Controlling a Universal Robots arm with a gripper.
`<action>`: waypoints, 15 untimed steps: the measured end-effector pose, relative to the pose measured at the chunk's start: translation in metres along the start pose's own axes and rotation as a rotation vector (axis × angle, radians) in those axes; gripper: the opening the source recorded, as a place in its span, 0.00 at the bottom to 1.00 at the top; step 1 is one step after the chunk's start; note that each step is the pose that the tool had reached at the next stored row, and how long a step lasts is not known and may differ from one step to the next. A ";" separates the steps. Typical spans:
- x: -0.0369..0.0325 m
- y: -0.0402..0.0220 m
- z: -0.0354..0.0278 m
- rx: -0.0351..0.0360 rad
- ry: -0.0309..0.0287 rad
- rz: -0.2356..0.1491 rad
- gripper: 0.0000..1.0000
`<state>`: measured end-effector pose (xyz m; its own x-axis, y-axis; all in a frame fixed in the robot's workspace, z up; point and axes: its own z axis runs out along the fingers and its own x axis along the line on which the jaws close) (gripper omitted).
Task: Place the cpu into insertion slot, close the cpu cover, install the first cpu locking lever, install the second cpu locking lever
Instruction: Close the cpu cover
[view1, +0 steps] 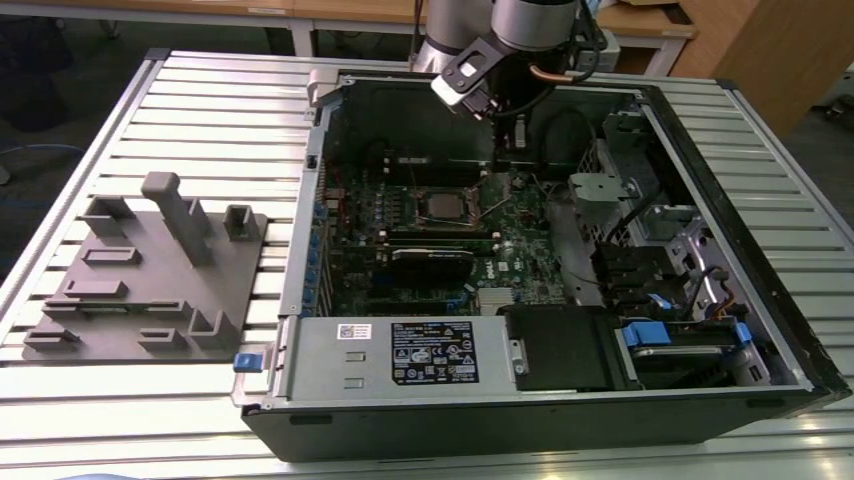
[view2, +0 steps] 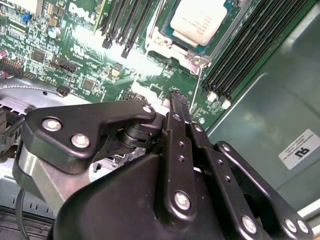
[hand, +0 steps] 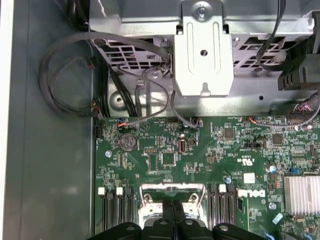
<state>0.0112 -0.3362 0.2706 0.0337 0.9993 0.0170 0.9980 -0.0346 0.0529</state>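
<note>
The black, bolted gripper (view2: 175, 96) has its fingers pressed together in both wrist views, over the green motherboard (hand: 200, 155). A thin wire locking lever (view2: 196, 87) runs just beside the tip; whether they touch I cannot tell. Beyond it the cpu (view2: 199, 20), matte silver, lies in the insertion slot (view1: 415, 205) with the shiny cpu cover (view2: 172, 47) framing it. The first wrist view adds a stamped steel bracket (hand: 202, 55) and looped cables (hand: 65, 65). The exterior view adds a ribbed table (view1: 200, 100) and a grey moulded fixture (view1: 147, 270)
</note>
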 end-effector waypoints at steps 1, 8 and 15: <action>0.0000 0.0012 0.0001 0.0000 0.0000 0.000 0.10; 0.0003 0.0096 0.0009 0.0000 0.0000 0.000 0.10; 0.0007 0.0184 0.0018 0.0000 0.0001 0.000 0.10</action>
<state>0.0297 -0.3361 0.2698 0.0337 0.9993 0.0171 0.9980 -0.0345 0.0530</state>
